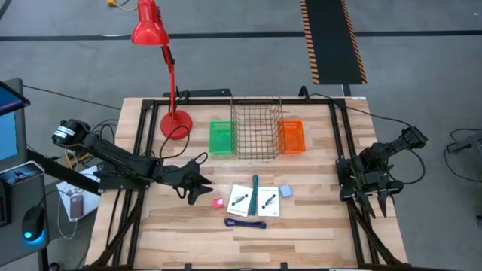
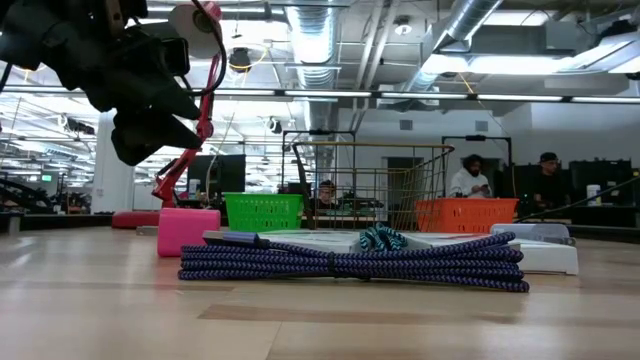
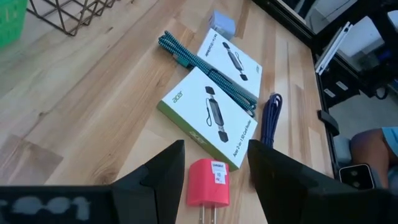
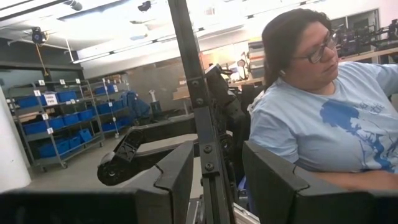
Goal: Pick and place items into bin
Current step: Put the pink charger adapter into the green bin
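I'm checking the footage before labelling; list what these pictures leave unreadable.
- Small print on the two white printed cards: too small in the left wrist view, tiny from above.
- Pale blue square block: low view, partly hidden behind a white box.
- Right hand: high view, too small to show whether it holds anything.

Readable text: "acer" on a card box, little else.
Left wrist view: nearer white box (image 3: 207, 114) has "acer" on top face by the green edge, w/ a printed dark device pic; small print starts "Acer 2-in-1…", rest too small. Farther white box (image 3: 229, 55): print unreadable. Red plug block (image 3: 209, 183) has white sticker, text too small.
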Action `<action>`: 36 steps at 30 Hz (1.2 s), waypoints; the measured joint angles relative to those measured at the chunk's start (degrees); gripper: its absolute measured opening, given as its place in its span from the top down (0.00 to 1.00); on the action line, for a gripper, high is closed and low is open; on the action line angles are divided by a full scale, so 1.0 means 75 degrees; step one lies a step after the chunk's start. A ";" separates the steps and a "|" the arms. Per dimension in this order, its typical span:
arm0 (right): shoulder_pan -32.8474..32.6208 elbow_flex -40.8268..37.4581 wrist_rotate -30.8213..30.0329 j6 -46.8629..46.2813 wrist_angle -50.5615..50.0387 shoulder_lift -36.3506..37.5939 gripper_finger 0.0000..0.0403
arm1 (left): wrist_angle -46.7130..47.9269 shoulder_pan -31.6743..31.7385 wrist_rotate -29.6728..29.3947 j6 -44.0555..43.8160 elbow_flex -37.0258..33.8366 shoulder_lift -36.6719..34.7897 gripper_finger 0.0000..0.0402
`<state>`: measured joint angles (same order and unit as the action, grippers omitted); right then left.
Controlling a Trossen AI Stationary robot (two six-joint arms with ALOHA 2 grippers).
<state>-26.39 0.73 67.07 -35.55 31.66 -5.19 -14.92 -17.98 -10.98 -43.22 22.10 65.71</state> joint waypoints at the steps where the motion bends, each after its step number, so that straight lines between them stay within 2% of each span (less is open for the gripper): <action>1: -0.0002 -0.0002 0.0000 0.0000 0.0000 0.0000 0.67 | 0.0000 0.0000 0.0008 0.0003 0.0001 0.0000 0.59; 7: 0.0000 -0.0003 0.0003 0.0000 0.0001 0.0002 0.67 | 0.0132 0.0001 0.0022 0.0096 0.0091 0.0000 0.59; 12: -0.0001 -0.0001 0.0000 0.0000 0.0001 0.0000 0.67 | 0.0640 0.0000 0.0026 0.0833 0.0817 0.0000 0.59; 18: 0.0000 -0.0003 0.0001 0.0000 0.0000 0.0000 0.67 | 0.2889 0.0003 -0.0153 0.1416 0.2143 0.0176 0.59; 22: 0.0000 -0.0002 0.0002 0.0000 0.0000 0.0000 0.67 | 0.3900 0.0012 -0.0192 0.1413 0.2884 0.0707 0.59; 27: -0.0003 0.0000 0.0003 0.0000 0.0000 0.0000 0.67 | 0.4107 0.0012 0.0094 0.1418 0.3507 0.1547 0.58; 36: -0.0001 -0.0001 0.0000 -0.0003 -0.0053 0.0000 0.67 | 0.4510 0.0012 0.0705 0.1249 0.4233 0.3023 0.45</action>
<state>-26.40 0.72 67.07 -35.57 31.27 -5.19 18.91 -17.89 -5.69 -33.86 53.84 88.38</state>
